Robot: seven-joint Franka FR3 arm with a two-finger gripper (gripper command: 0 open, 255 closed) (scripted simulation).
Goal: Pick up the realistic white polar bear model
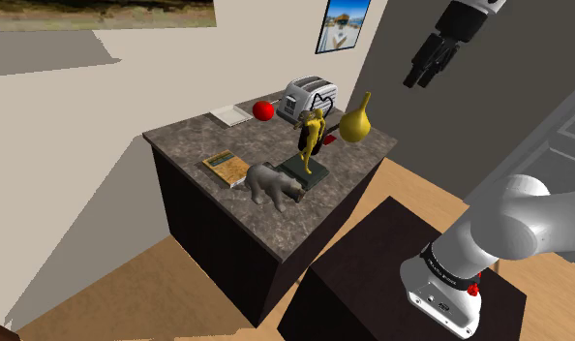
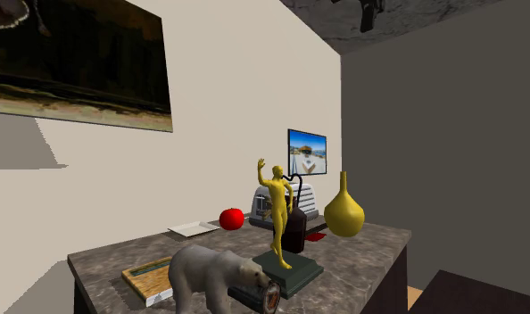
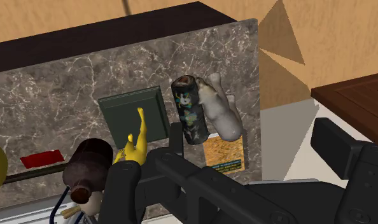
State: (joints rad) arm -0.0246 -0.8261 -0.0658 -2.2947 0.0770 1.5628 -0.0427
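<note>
Bear: a grey-white bear (image 1: pixel 272 184) stood on all fours on the counter (image 1: pixel 191 140), near the yellow figure (image 1: pixel 313 131), with a can (image 3: pixel 189 109) between it and the figure's green base (image 3: pixel 127 111).
Heading: the head pointed away from the book (image 1: pixel 226 168) and was held low; the rump faced the book.
Long axis: level, running alongside the can and the near edge of the figure's base.
Claw: the claw (image 1: pixel 423 70) hung high above and to the side of the figure, well apart from the bear, its fingers spread and holding nothing.
Cut off: in the second exterior view the bottom edge cropped the bear's legs and part of the can, and the top edge cropped the claw.
Hidden: in the shoulder view the bear's head covered most of the can; the figure stood in front of the bottle (image 2: pixel 294 230) and part of the toaster (image 1: pixel 308 95).
Hard to make out: a flat red patch (image 3: pixel 41 159) beyond the figure and a flat white piece (image 1: pixel 229 115) beside the apple (image 1: pixel 263 110) could not be identified.
Count: one bear, one can, one figure, one book, one bottle, one yellow vase (image 1: pixel 354 123), one toaster, one apple.
</note>
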